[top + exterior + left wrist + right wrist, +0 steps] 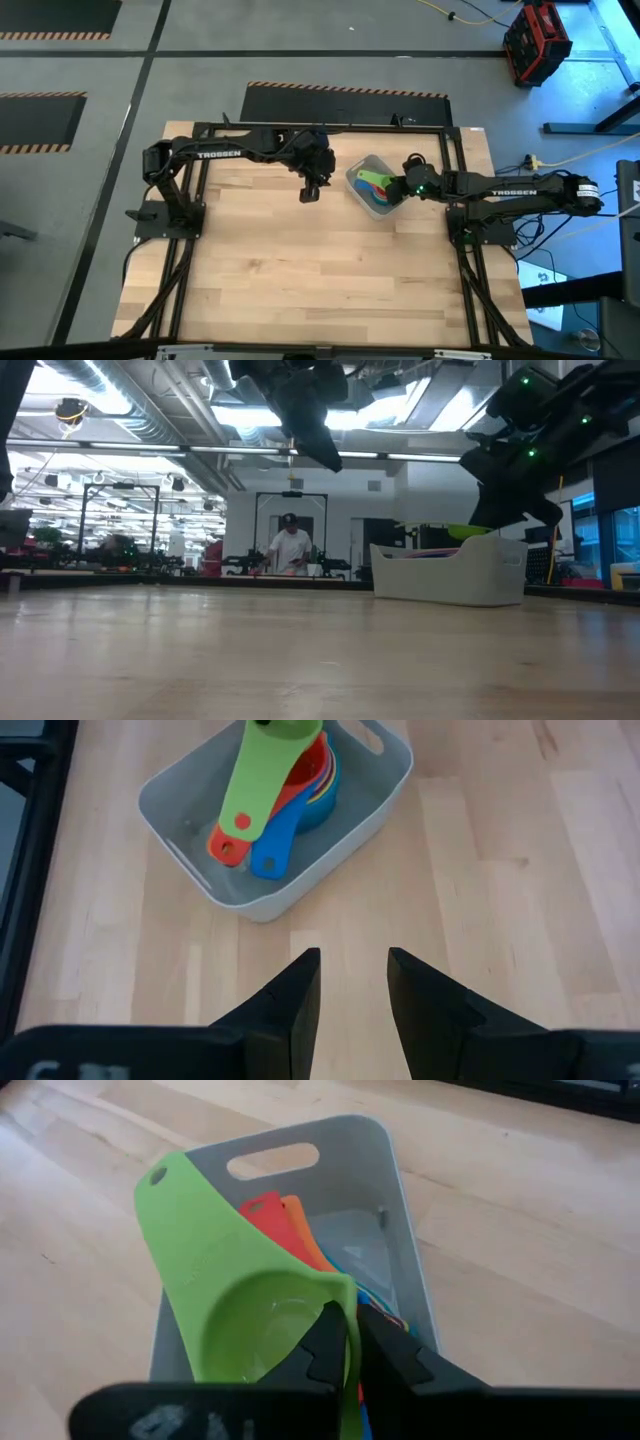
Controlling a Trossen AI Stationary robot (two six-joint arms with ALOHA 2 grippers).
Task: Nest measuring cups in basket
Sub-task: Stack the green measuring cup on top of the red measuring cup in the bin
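Nearest us, our right gripper [350,1342] pinched the rim of the green measuring cup [240,1305], holding it above the nested cups [300,780] inside the basket [395,1200]. The cup was smooth plastic, round-bowled and flat-handled. Farther off, our left gripper [352,990] hovered with fingers parted over the wooden table [300,270].

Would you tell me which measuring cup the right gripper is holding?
The green cup: the right gripper pinches its rim above the basket, while the red, orange and blue cups lie stacked beneath.
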